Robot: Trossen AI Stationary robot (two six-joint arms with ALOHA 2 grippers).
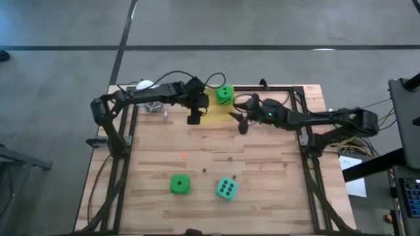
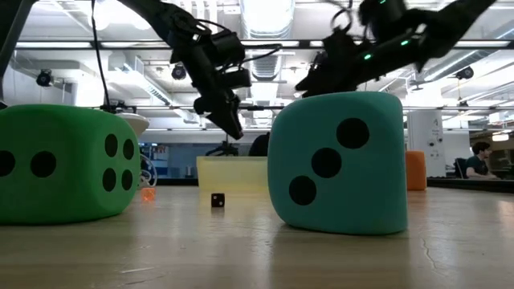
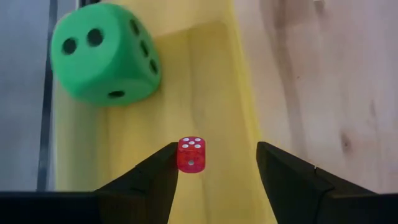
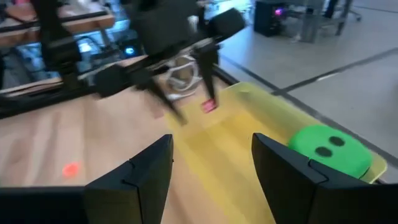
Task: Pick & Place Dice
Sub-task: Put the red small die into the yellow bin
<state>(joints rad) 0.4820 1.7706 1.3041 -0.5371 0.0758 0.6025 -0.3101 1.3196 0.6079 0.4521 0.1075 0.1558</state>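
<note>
- The left tool (image 1: 195,118) hangs over the yellow tray (image 1: 213,115) at the far side of the worktop (image 1: 262,177), fingers spread wide.
- A small red die (image 3: 191,154) sits just beside one finger (image 3: 152,180) of that tool, over the tray floor; I cannot tell whether they touch. Its five-pip face looks up at the wrist camera, a single-pip face toward the tool.
- The right tool (image 1: 241,118) is just beside the tray's other end, facing the left one, its fingers also well apart and holding nothing.
- One bright green die (image 1: 224,95) rests in the tray's far corner, tilted, a two-pip face toward the left wrist camera.
- The second green die (image 1: 180,184) and the teal die (image 1: 226,189) stand near each other on the near part of the worktop, well apart from both arms. The teal one shows six pips upward.
- From table height an orange die (image 2: 415,171) shows far back behind the teal one.
- These cubes have no long axis to speak of.
</note>
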